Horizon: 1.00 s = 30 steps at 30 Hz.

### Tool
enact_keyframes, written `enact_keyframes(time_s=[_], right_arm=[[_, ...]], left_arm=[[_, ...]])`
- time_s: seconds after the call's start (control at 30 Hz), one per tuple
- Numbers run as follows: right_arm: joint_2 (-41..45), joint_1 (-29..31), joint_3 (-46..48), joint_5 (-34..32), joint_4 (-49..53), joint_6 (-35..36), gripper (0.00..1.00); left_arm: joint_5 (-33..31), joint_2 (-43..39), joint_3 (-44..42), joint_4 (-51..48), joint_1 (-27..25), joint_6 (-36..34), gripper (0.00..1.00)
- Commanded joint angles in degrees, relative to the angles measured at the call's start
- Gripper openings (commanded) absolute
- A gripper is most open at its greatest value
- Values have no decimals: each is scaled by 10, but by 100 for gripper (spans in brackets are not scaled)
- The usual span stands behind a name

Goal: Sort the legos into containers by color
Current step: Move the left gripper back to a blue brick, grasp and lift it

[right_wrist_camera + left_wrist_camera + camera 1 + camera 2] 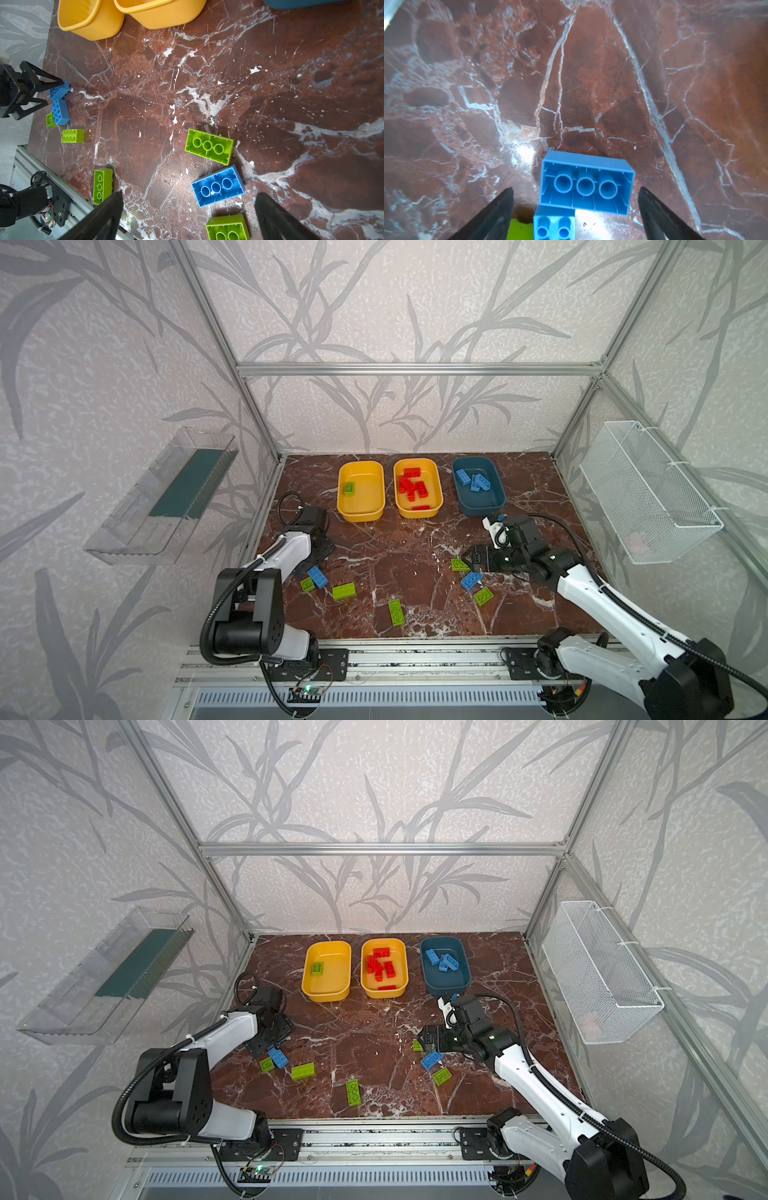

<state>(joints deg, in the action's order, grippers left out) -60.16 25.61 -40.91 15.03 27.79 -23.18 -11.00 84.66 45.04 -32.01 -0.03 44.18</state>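
Red, lime, blue legos [343, 591]; yellow tubs [360, 515]; teal tub [482, 509]; white-veined maroon table [415, 556].

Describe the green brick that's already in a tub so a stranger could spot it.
Find the row of three shallow plastic tubs at the back of the dark red marble tabletop. In the left-end yellow tub lies one small lime green studded brick, alone. Other green bricks lie loose on the tabletop; the neighbouring yellow tub holds only red bricks.

left gripper [575, 188] and right gripper [189, 193] both point down, low – jaws spread wide.
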Motion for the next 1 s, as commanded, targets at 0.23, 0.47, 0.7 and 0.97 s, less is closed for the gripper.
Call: enact_keyframes(time_s=[0.23,0.47,0.7,0.97], right_arm=[[21,-6,14,-8,2,23,99],[45,-9,12,-10,20,22,99],[86,-10,9,-19,44,8,99],[137,-9,5,-35,74,-11,99]], left_arm=[[19,62,46,0,3,-9,62],[20,78,60,-18,0,-12,43],[-45,55,167,-115,-125,-18,39],[-20,148,395,-149,-273,-40,40]])
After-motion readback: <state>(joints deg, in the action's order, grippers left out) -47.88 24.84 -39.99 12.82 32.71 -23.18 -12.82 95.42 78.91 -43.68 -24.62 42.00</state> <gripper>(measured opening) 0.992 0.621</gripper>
